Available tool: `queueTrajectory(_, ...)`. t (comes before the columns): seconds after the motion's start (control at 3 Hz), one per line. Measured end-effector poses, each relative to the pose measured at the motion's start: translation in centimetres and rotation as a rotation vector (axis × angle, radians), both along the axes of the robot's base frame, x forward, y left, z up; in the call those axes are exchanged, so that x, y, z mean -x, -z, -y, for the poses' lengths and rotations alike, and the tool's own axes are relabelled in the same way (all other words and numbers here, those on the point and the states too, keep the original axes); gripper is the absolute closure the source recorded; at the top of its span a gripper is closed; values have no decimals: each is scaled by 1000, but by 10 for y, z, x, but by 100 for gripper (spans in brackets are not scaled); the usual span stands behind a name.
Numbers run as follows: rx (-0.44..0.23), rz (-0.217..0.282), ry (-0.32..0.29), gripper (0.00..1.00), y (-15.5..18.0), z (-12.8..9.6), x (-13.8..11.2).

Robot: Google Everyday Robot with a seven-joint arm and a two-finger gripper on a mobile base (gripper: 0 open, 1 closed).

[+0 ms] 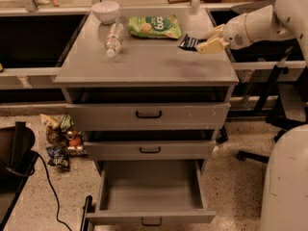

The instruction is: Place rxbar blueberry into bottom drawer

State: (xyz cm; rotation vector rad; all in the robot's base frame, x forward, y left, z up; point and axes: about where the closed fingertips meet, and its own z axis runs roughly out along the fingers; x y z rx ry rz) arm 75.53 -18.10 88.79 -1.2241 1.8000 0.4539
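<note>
The rxbar blueberry [188, 42], a small dark navy wrapper, is over the right middle part of the grey cabinet top [144, 61]. My gripper [204, 40] reaches in from the right on a white arm and is shut on the bar's right end, with tan fingers [211, 45] above and below it. The bar is clear of the top. The bottom drawer [149, 218] is pulled wide open at the foot of the cabinet, and nothing lies inside it.
On the cabinet top are a green chip bag [155, 27], a lying plastic bottle [113, 38] and a white bowl [106, 11]. The top drawer [148, 114] and middle drawer [149, 149] stand slightly out. Snack packets [60, 138] litter the floor at left. My white body [286, 182] is at lower right.
</note>
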Motion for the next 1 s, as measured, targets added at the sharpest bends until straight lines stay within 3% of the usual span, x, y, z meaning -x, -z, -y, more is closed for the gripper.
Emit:
queueTrajectory(0.33, 0, 0, -1, 100, 0, 0, 0)
queueTrajectory(0.67, -14, 1, -69, 100, -3, -11, 7)
queueTrajectory(1.0, 10, 11, -237, 100, -15, -35, 50)
